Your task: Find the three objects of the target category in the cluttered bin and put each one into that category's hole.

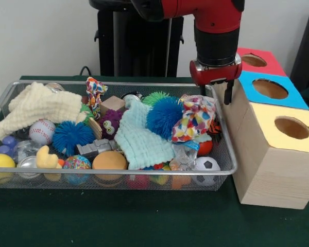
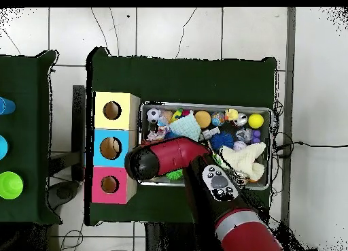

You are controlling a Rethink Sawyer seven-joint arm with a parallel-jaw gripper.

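Observation:
A wire mesh bin [image 1: 144, 175] holds a heap of toys. Among them are a baseball [image 1: 41, 131], a soccer ball [image 1: 206, 165], a yellow ball [image 1: 0, 161], an orange ball [image 1: 109, 160], two blue spiky balls [image 1: 165, 117] and a green one [image 1: 155, 98]. A cream cloth [image 1: 38, 105], a light blue cloth [image 1: 141, 136] and a patterned cloth [image 1: 196, 118] lie there too. My gripper [image 1: 215, 95] hangs open and holds nothing, above the bin's far right corner beside the wooden box [image 1: 270, 175]. In the overhead view the arm [image 2: 170, 158] hides the gripper.
The box has a red hole [image 1: 254, 60], a blue hole [image 1: 270, 88] and a yellow hole [image 1: 292, 127], in a row close against the bin's right side. A second table at the overhead view's left carries a green cup [image 2: 9, 185].

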